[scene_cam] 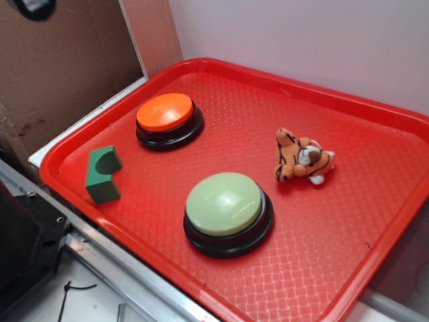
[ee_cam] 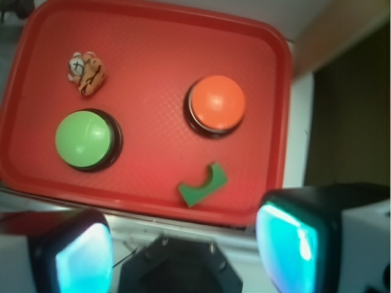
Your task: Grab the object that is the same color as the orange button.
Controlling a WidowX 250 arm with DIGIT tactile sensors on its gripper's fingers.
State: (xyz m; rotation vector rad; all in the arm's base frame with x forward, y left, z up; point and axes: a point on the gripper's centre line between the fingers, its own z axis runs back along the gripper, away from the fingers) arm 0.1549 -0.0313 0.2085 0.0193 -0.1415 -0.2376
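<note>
Seen from the wrist camera: 2 black gripper (ee_cam: 183, 250) fingers with glowing teal pads (ee_cam: 287, 238), spread wide apart at the bottom edge, holding nothing, hovering high above and off the near rim of a red textured plastic tray (ee_cam: 153, 36).

Closest to the gripper on the tray: a small green block with a curved notch (ee_cam: 203, 185), lying alone near the tray's rim.

Beyond the block, toward the tray's middle: a round domed orange push button on a black base (ee_cam: 217, 102), apart from everything else.

To the left in the wrist view: a larger round pale green push button on a black base (ee_cam: 84, 139), also standing alone.

Farthest from the gripper, past the green button toward the far left corner: a small plush tiger, orange with black stripes and white muzzle and paws (ee_cam: 87, 72), lying on its side on the tray, touching nothing but the tray floor.

In the exterior view: same 4 items on the tray (scene_cam: 375, 221), tiger (scene_cam: 303, 158) at right, orange button (scene_cam: 167, 117) at back left, green button (scene_cam: 226, 209) in front, block (scene_cam: 102, 175) at left. Only a dark tip of the gripper visible there, at the top left corner.
</note>
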